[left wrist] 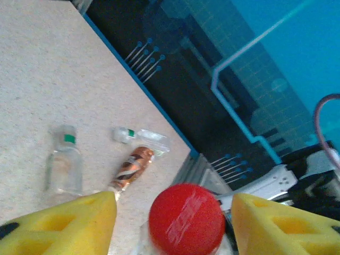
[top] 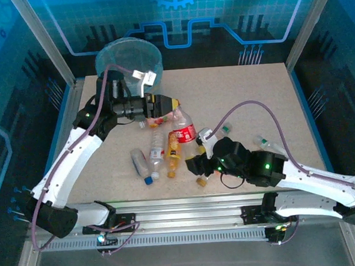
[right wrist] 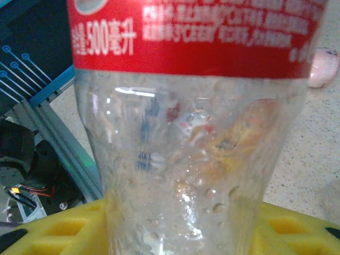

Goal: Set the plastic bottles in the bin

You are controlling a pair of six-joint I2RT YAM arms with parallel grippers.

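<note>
A clear plastic bottle with a red label [top: 184, 132] and a red cap [left wrist: 186, 219] is held tilted above the table. My right gripper [top: 198, 154] is shut on its lower body [right wrist: 196, 138], with yellow fingers [right wrist: 58, 228] pressed to both sides. At the cap end, my left gripper [left wrist: 175, 226] is open, and there is a gap between each yellow finger [left wrist: 64, 226] and the cap. The pale-blue bin [top: 129, 60] stands at the back left, behind the left arm. Several other bottles lie below: a blue-capped one [top: 141, 164], a white-labelled one [top: 157, 152] and an orange one [top: 174, 154].
A green-capped clear bottle [left wrist: 64, 167], a brown-labelled bottle [left wrist: 132, 167] and another clear one [left wrist: 142, 138] lie on the table towards its right edge. A pink bottle sits under the left wrist. A small orange-capped piece [top: 201, 181] lies by the right gripper.
</note>
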